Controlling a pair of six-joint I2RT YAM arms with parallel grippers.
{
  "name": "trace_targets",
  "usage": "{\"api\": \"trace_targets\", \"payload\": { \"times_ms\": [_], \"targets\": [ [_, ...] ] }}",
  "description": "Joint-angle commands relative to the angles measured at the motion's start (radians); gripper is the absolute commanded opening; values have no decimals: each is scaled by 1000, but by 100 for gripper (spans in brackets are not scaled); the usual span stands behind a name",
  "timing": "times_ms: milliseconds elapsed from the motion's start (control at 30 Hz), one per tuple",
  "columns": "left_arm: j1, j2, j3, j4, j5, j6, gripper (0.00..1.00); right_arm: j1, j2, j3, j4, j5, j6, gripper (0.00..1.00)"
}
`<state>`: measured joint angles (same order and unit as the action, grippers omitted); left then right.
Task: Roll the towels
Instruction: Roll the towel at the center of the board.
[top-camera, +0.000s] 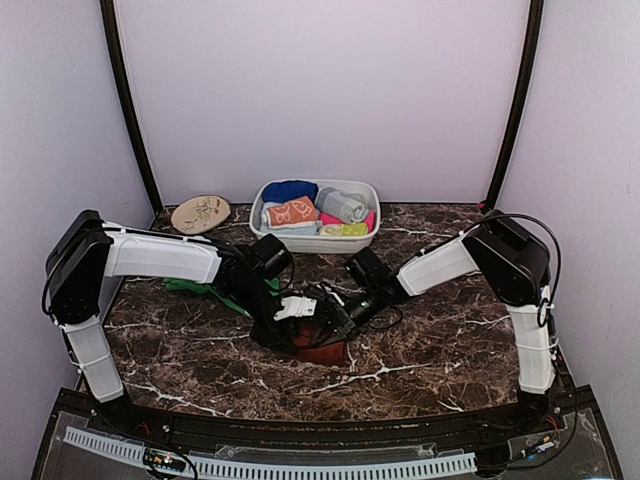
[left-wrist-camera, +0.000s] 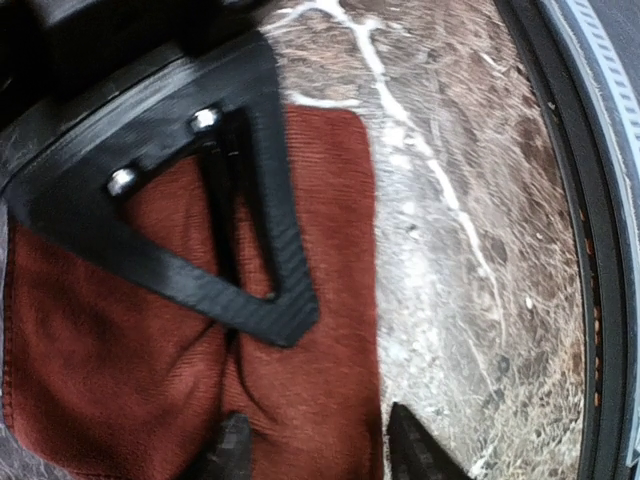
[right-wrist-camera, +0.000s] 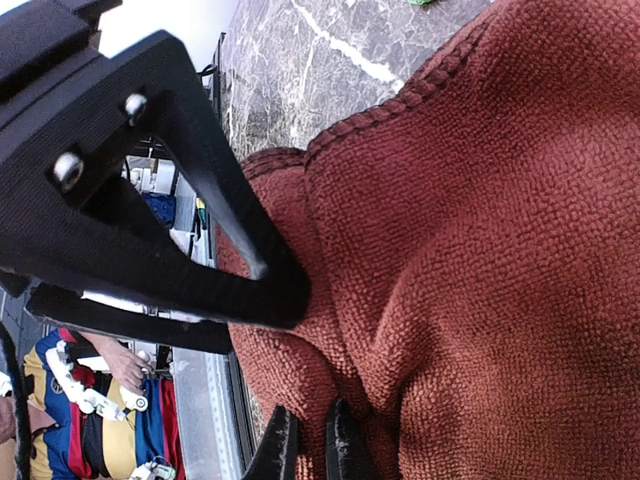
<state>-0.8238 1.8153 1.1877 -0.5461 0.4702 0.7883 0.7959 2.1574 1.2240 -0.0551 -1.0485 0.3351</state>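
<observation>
Marble table (top-camera: 200, 360) carries the rust towel (top-camera: 322, 350), bunched in front of the basin (top-camera: 318, 243). On it, the right gripper (right-wrist-camera: 310, 445) is clamped on a fold, while the left gripper (left-wrist-camera: 322, 450) stands apart over the towel's edge (one finger on cloth, one on stone). Flattening the bunch first should let the roll start even, with edges aligned. Farther back, the green towel (top-camera: 195, 288) lies front-left of the basin.

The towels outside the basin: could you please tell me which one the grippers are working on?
The rust-brown towel: the right gripper pinches it, and the left gripper is open over it. The green towel lies apart, untouched.
</observation>
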Motion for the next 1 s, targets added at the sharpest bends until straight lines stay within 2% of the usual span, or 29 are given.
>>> {"api": "trace_targets", "payload": {
  "times_ms": [0,67,167,267,433,600,633,667,700,733,867,967],
  "targets": [
    [-5,32,-16,66,-17,-38,35,-16,57,-29,-56,136,33,0],
    [-5,42,-19,70,-13,-43,24,-17,48,-32,-39,137,48,0],
    [-2,54,-22,66,1,-60,15,-19,27,-35,-15,144,61,3],
    [18,79,-6,32,49,-80,5,-28,-7,-42,4,182,64,10],
    [104,167,76,-111,216,-103,1,-37,-115,-80,-4,310,3,24],
    [124,226,118,-205,263,-80,1,-55,-281,-185,16,488,-63,32],
    [124,231,121,-212,263,-81,1,-55,-320,-212,24,534,-82,37],
    [125,239,129,-220,263,-82,1,-54,-363,-250,33,590,-102,48],
    [125,246,135,-227,263,-83,1,-52,-407,-282,45,664,-119,76],
    [126,257,140,-236,263,-83,1,-50,-466,-320,67,749,-132,97],
    [129,295,174,-250,244,-98,1,-50,-682,-440,168,1053,-150,100],
    [130,330,201,-249,214,-129,1,-71,-761,-479,189,1282,-31,100]
  ]
}}
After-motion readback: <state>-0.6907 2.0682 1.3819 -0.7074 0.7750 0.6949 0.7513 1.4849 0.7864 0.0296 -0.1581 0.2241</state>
